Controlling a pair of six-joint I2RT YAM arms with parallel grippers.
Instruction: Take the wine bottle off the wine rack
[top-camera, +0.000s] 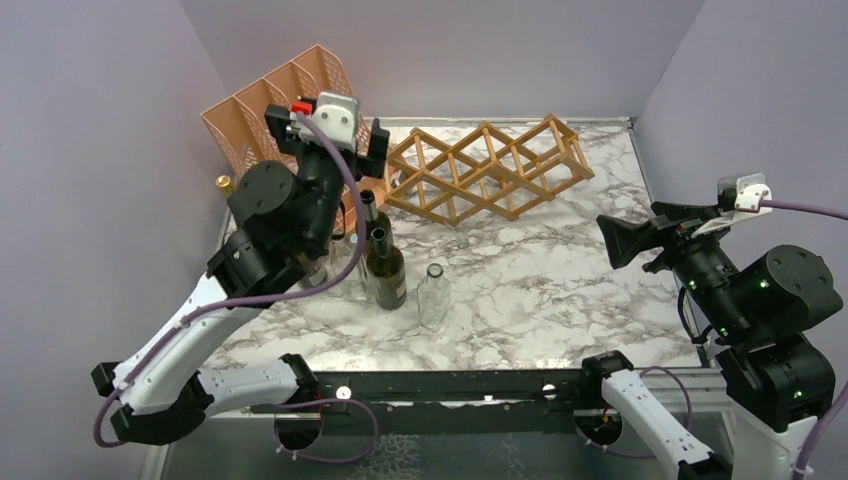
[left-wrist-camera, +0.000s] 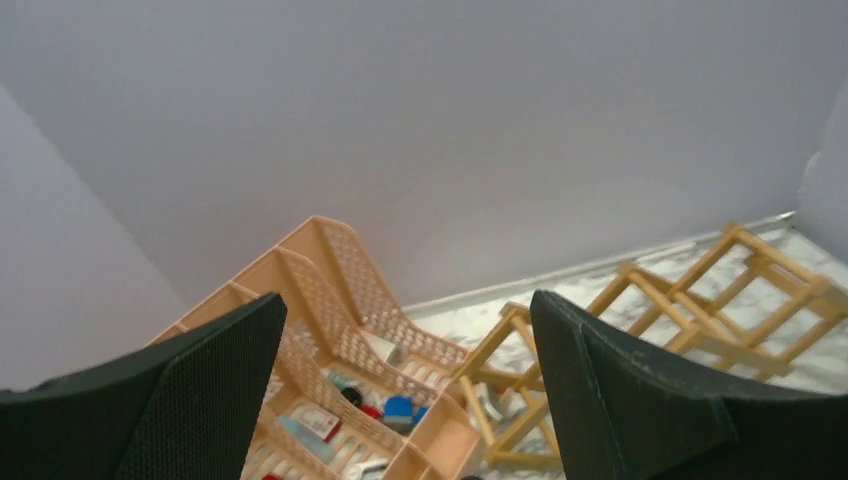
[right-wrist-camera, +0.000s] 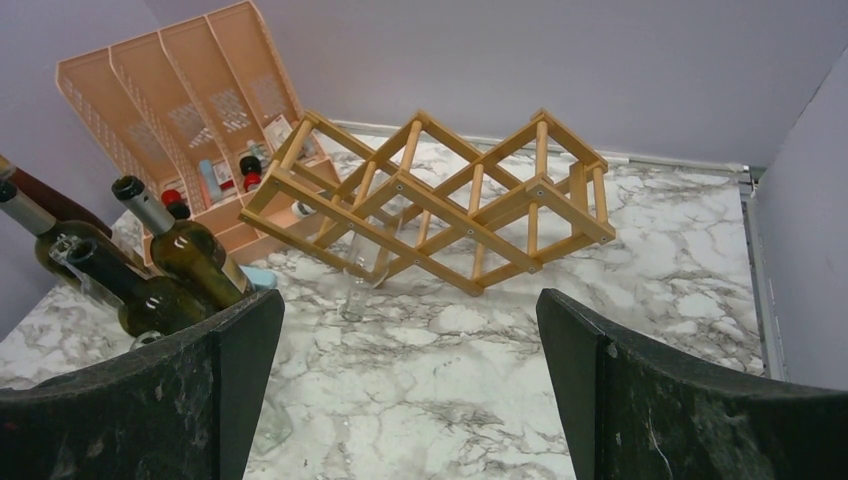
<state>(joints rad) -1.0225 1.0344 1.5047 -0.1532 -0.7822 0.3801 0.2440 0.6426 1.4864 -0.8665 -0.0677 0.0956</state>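
Note:
The light wooden wine rack lies long and low on the marble table at the back; it also shows in the right wrist view and the left wrist view. What looks like a clear glass bottle lies in a lower opening near the rack's left end, its neck sticking out toward the front. My left gripper is open and empty, raised over the back left, left of the rack. My right gripper is open and empty, raised at the right, facing the rack.
A salmon-pink mesh organiser with small items stands at the back left. Dark wine bottles stand upright under my left arm, and a clear bottle stands beside them. Purple walls close in the left, back and right.

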